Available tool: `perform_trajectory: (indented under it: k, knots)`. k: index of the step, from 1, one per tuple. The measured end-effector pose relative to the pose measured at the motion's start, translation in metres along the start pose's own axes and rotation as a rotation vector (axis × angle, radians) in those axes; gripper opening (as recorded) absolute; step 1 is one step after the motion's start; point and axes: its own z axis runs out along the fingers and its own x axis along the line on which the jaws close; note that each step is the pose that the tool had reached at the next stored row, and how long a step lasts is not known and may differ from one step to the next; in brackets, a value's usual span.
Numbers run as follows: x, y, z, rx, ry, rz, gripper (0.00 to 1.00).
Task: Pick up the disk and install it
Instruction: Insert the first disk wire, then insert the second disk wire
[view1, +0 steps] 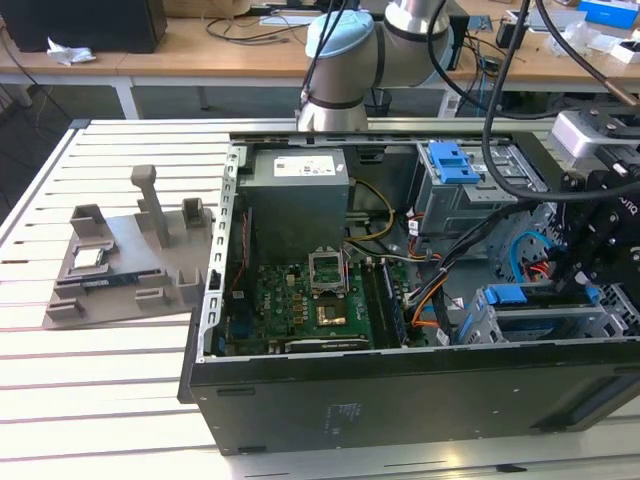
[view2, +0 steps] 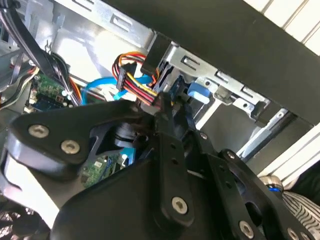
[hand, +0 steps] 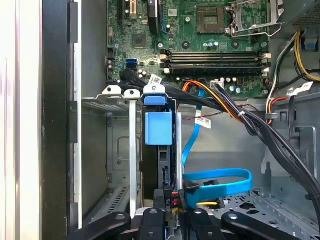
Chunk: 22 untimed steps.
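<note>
The disk (hand: 159, 131) stands on edge in a slot of the metal drive cage (hand: 120, 150), its blue carrier bracket facing the motherboard. In the exterior view the disk (view1: 535, 312) lies in the cage at the case's near corner, on the exterior view's right. My gripper (hand: 171, 207) is at the disk's cable end, with its fingers drawn together and their tips against that end. The second wrist view shows the gripper (view2: 164, 107) with black fingers meeting beside a bundle of coloured power wires (view2: 135, 80). My gripper (view1: 578, 275) hangs over that corner.
The open black computer case (view1: 400, 390) lies on a slatted white table (view1: 100, 380). A blue data cable (hand: 217, 182) and black cable bundles (hand: 270, 135) run beside the cage. A grey fixture tray (view1: 130, 260) holding a processor chip (view1: 88, 258) sits to the exterior view's left.
</note>
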Motion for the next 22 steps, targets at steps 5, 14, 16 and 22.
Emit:
perform_trajectory:
  k: [5,14,16,22]
  knots:
    - [0.0007,0.0006,-0.0153,0.0001,0.0006,0.000,0.24]
    - [0.0006,0.0024,-0.0606,0.0001,0.0002,0.000,0.11]
    - [0.0007,0.0024,-0.0608,0.0001,0.0004,0.000,0.11]
    - [0.0007,0.0024,-0.0614,0.0001,0.0005,0.000,0.17]
